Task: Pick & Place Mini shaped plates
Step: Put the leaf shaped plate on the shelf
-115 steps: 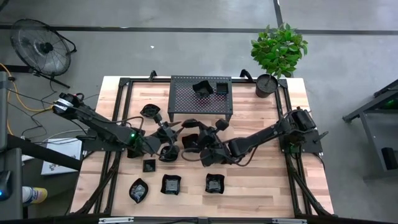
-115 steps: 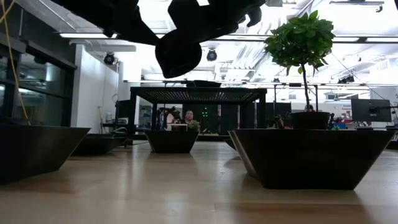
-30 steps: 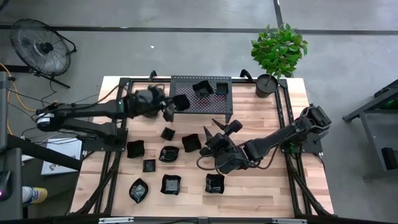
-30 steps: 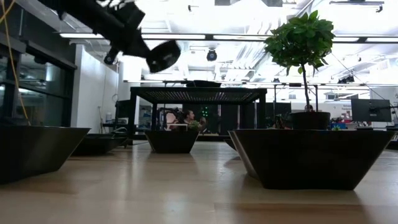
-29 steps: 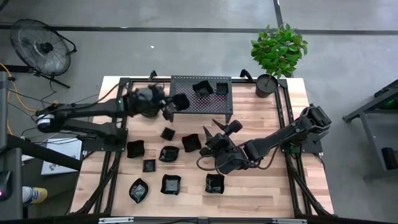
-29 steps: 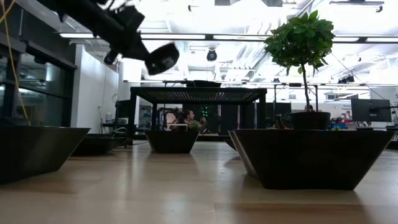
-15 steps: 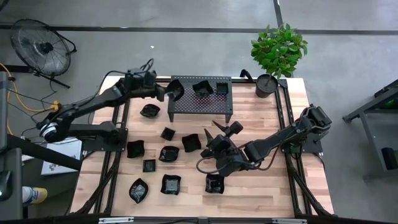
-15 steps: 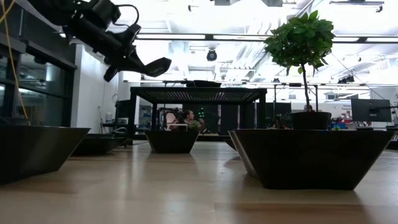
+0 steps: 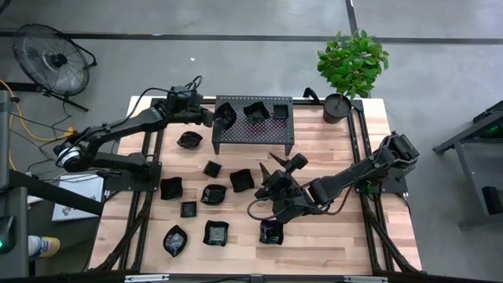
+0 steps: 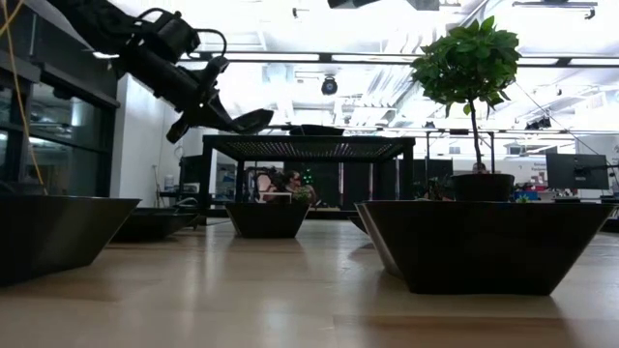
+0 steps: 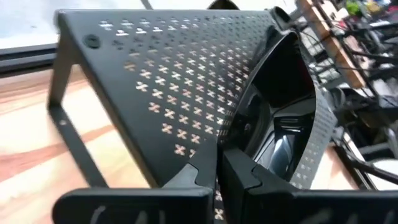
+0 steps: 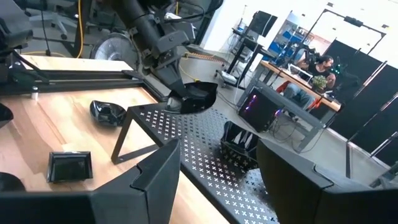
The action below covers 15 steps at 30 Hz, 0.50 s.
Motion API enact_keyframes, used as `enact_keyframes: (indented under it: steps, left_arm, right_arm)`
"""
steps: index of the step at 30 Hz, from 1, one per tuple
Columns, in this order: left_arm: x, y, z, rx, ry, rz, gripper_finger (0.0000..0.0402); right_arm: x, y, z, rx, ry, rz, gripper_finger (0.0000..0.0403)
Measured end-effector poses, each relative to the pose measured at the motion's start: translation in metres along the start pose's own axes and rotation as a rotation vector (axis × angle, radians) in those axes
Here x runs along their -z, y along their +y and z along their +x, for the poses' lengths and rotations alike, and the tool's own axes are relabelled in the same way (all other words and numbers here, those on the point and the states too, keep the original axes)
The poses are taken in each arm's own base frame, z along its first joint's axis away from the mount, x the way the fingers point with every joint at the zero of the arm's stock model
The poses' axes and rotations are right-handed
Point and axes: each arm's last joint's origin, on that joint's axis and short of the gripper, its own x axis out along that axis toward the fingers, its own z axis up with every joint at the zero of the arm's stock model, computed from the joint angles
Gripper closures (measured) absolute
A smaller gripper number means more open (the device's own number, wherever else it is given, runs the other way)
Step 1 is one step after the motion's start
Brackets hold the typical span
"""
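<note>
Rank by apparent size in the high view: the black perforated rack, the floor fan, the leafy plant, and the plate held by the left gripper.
1. Perforated rack, largest.
2. Floor fan and leafy plant look about equal; I would not rank them.
3. Plate held by the shut left gripper at the rack's left end, clearly smallest.

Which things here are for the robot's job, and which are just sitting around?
For the job: small black plates on the table, the plate in the shut left gripper, the rack, the open right gripper.
Sitting around: potted plant, fan.
</note>
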Motion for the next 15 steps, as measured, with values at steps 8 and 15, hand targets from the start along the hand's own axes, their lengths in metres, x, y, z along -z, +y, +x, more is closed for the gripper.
enact_keyframes:
  steps: [8, 15]
  left_arm:
    - [0.0043, 0.0051, 0.0038, -0.053, 0.035, -0.028, 0.0401]
    - [0.0016, 0.0038, 0.0037, -0.049, 0.002, -0.018, 0.0401]
  right_arm:
    - [0.0001, 0.0, 0.0, -0.001, 0.0, 0.002, 0.0194]
    - [0.0001, -0.0002, 0.0007, 0.001, 0.001, 0.001, 0.0194]
